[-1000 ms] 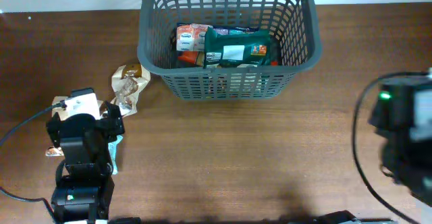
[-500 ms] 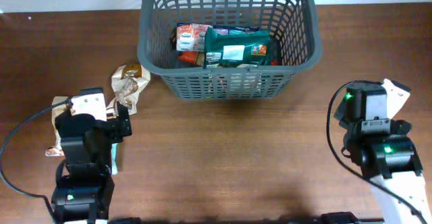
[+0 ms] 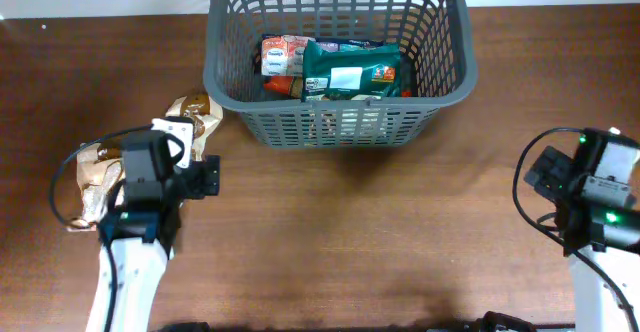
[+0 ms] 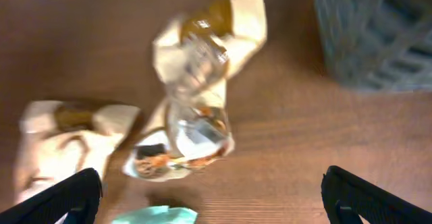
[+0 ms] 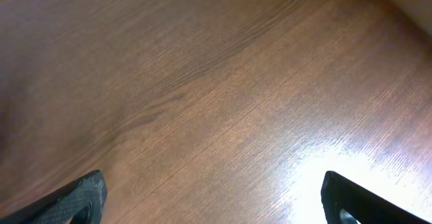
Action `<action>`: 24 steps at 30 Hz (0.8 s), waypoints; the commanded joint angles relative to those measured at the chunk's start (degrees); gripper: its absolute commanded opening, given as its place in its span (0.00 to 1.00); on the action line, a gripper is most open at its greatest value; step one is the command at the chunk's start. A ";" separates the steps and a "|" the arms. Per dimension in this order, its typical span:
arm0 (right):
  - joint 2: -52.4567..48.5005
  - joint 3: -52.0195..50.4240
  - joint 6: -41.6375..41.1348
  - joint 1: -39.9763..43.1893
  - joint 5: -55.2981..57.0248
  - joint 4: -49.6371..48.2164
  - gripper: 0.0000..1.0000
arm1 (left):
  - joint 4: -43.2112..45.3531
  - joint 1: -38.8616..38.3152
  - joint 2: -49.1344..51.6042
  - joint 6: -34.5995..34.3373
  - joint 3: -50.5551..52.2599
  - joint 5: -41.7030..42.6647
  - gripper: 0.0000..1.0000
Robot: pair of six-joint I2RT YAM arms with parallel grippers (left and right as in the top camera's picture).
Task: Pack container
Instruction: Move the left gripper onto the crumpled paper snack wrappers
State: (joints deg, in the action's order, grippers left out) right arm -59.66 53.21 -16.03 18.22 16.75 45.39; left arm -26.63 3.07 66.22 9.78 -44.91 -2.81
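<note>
Both arms have swung inward since a second ago. Our left gripper (image 4: 212,197) now hangs wide open over the crinkly snack packet (image 4: 196,116) lying just left of the basket (image 3: 340,127), and our right gripper (image 5: 212,197), equally open, looks down on bare table (image 5: 202,82). We judge the packet light, soft and slippery, best pinched across its narrower middle. The basket stands at the table's far side, stiff and light, with several packets (image 3: 350,72) inside, and needs no lifting.

Dark grey basket (image 3: 340,122), green packet (image 3: 350,72), brown table (image 3: 350,232)
</note>
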 commanded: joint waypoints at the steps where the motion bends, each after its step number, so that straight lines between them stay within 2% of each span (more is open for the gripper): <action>1: 2.23 -0.13 2.67 2.40 -5.92 -0.09 0.99 | 1.57 0.59 4.52 2.60 -0.48 3.30 0.99; 8: 2.84 -0.13 5.16 3.78 -10.58 -0.04 0.99 | 7.78 4.44 11.10 6.88 -0.48 5.03 0.99; 13: 2.84 -0.13 5.18 3.78 -10.80 0.20 0.99 | 10.01 7.61 13.53 7.08 -0.48 5.68 0.99; 24: 2.84 -0.09 6.21 3.78 -15.19 2.05 0.99 | 15.28 10.23 22.56 10.10 -0.48 13.40 0.99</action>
State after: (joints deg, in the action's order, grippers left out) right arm -57.52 53.21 -10.79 21.63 3.99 46.85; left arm -12.29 13.02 85.86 17.47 -44.91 7.11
